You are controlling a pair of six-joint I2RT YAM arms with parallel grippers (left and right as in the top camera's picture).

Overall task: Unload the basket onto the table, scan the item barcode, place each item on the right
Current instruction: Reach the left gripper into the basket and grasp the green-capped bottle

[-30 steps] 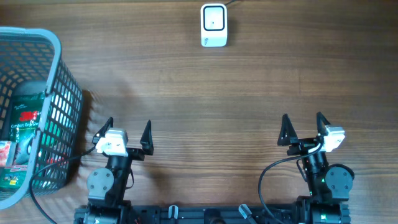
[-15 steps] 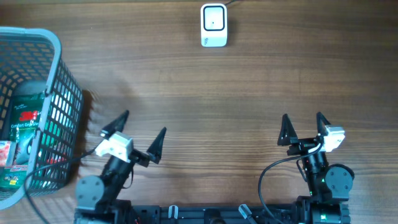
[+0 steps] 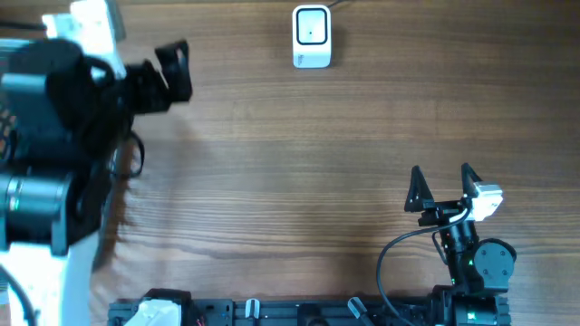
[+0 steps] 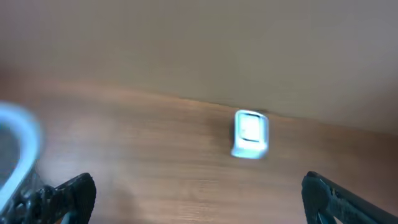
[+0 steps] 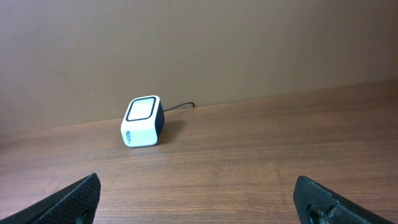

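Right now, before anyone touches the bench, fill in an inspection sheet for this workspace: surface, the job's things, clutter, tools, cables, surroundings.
Surface: wooden table, bare across the middle.
Job's things: white scanner at the far edge, its window visible from above; light blue basket at the left, mostly hidden overhead by the left arm; item to scan not seen.
Clutter: nothing seen.
Tools: left tool open, empty, held high, facing the scanner; right tool open, empty, near the front edge.
Cables: scanner's cable runs back toward the wall; black cable loops beside the right arm.
Surroundings: plain brown wall.
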